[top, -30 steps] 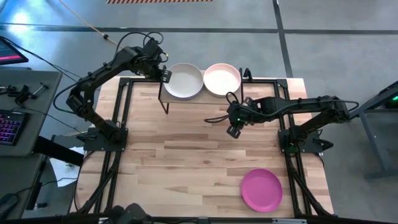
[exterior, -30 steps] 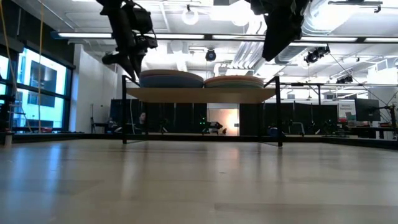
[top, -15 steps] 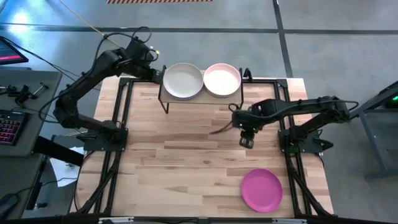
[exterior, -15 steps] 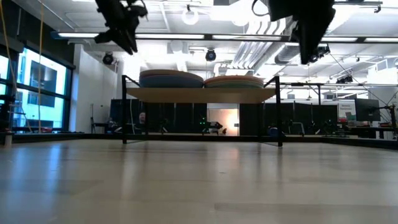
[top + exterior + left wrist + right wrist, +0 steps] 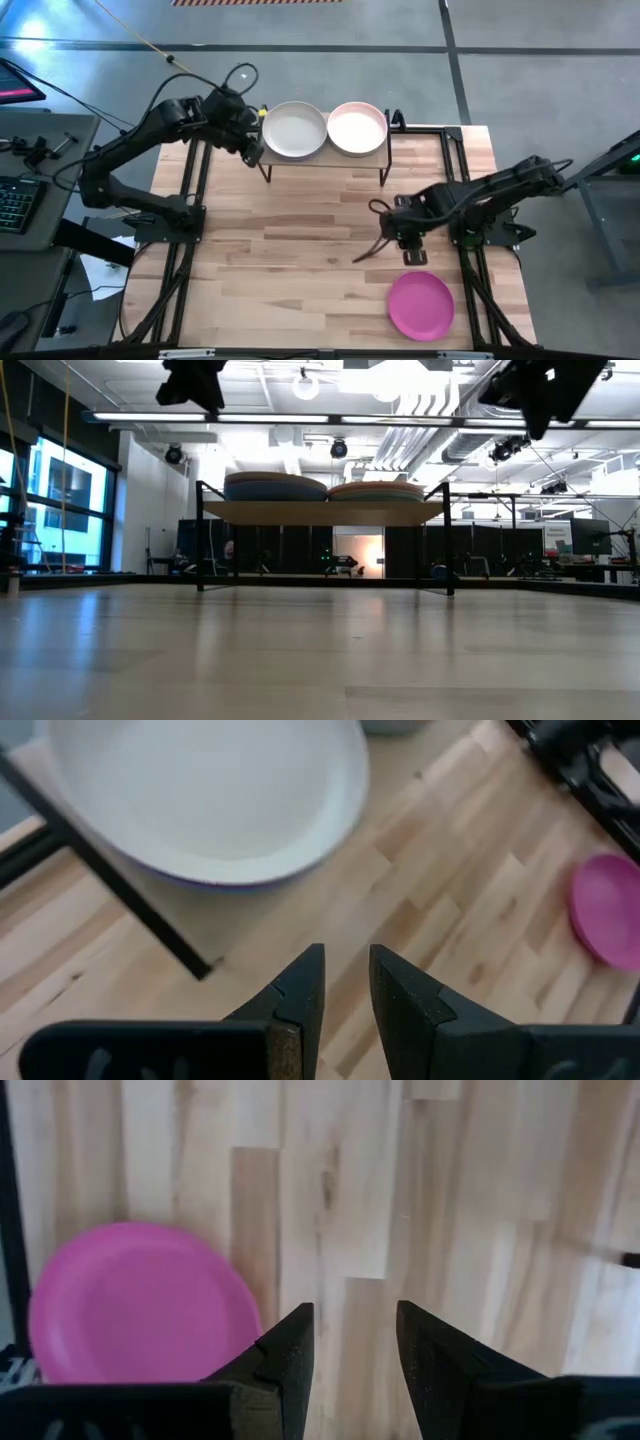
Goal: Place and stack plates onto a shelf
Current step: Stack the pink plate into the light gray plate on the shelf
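From my high view, the shelf (image 5: 325,150) sits at the far edge of the counter (image 5: 300,250) with two stacks of plates on it. The cream plate (image 5: 294,129) tops the left stack and a pale pink plate (image 5: 357,127) tops the right one, the two just beside each other. In the low view both stacks (image 5: 276,486) rest on the light-wood top, and I can see several layers, but can't make out the lower colours.

The magenta plate (image 5: 421,305) lies alone on the counter near the front right corner, well apart from the shelf.

My right pincer (image 5: 413,256) hovers well above the counter, just short of that plate's far edge, empty, fingers (image 5: 280,1365) parted by a moderate gap, with the plate showing beside them in the wrist view.

The left pincer (image 5: 256,150) hangs by the shelf's left end near the cream plate, holding nothing, fingers (image 5: 300,1000) only a narrow slit apart.
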Robot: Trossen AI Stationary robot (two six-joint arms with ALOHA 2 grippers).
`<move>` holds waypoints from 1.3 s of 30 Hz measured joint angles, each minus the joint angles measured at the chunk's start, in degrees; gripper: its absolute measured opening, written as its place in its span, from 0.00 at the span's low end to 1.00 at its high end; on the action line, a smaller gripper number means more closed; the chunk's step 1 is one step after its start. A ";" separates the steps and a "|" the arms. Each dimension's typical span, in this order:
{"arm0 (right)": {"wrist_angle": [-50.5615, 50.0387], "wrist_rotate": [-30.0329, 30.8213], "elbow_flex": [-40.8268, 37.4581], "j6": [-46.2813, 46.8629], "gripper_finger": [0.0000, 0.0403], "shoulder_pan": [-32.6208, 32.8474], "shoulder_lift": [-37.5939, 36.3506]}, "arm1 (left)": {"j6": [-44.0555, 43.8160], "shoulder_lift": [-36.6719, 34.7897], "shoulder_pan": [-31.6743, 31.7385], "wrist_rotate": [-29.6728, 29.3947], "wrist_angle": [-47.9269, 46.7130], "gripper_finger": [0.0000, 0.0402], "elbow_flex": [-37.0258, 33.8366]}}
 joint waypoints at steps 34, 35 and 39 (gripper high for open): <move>4.19 2.44 -0.02 5.22 0.31 14.85 14.12 | -2.65 0.04 -15.18 -3.82 0.09 0.18 0.00; 4.86 2.21 -0.02 5.22 0.31 15.03 14.44 | -2.63 0.04 -15.18 -3.84 0.09 0.18 0.00; 6.52 1.73 -0.02 5.20 0.31 15.85 16.79 | -2.62 0.04 -15.18 -3.82 0.08 0.18 0.00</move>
